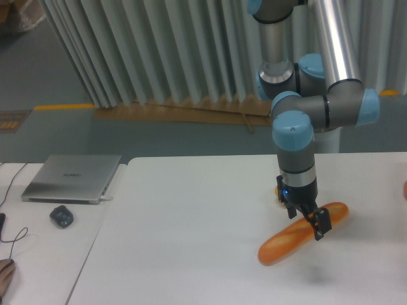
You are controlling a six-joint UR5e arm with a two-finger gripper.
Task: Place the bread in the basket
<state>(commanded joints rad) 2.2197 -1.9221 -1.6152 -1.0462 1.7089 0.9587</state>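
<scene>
The bread [280, 246], a long glossy orange-golden loaf, lies slantwise on the white table [191, 241] at the right, its far end pointing up and right. My gripper [305, 220] hangs straight down over the loaf's upper half. It is open. I cannot tell if the fingers touch the bread. A sliver of the yellow pepper [278, 189] peeks out behind the wrist. The basket is out of view.
On the lower table at left sit a closed silver laptop [71, 178], a dark mouse [62, 216] and a thin cable [13, 236]. A person's hand [5, 277] shows at the bottom-left corner. Pleated curtains hang behind.
</scene>
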